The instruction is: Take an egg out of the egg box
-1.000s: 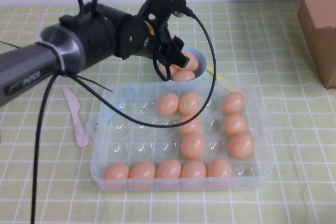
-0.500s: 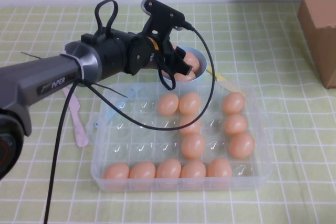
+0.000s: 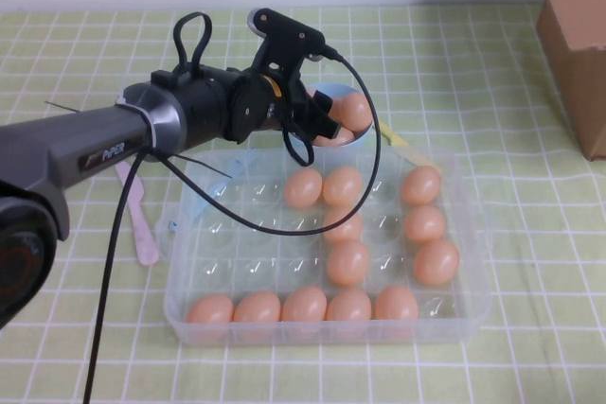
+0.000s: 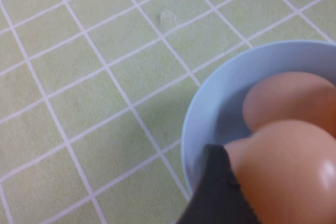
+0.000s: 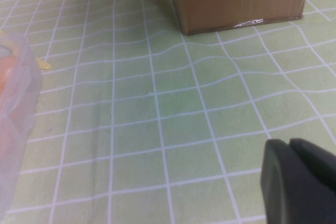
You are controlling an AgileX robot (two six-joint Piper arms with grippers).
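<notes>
High view: the left tool (image 3: pixel 317 125) hovered over the blue bowl (image 3: pixel 365 134), opening to release an egg (image 4: pixel 286 174) from the egg box (image 3: pixel 464 305). Next it likely needed to open fully and pull away. The right tool (image 5: pixel 299 182), closed and empty, sat low over the counter (image 5: pixel 157 103).

**Arm Appearance**

The left arm (image 3: pixel 114 139) had a grey link with white lettering, a silver ring and black matte wrist housings. Black cables looped over it. The left gripper (image 3: pixel 317 125) was black with an orange-yellow mark. The right gripper (image 5: pixel 296 182) showed black, rounded fingers.

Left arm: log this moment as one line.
left tool over light-blue bowl releasing egg | egg box open, eggs remaining | right tool parked over table, shut
</notes>
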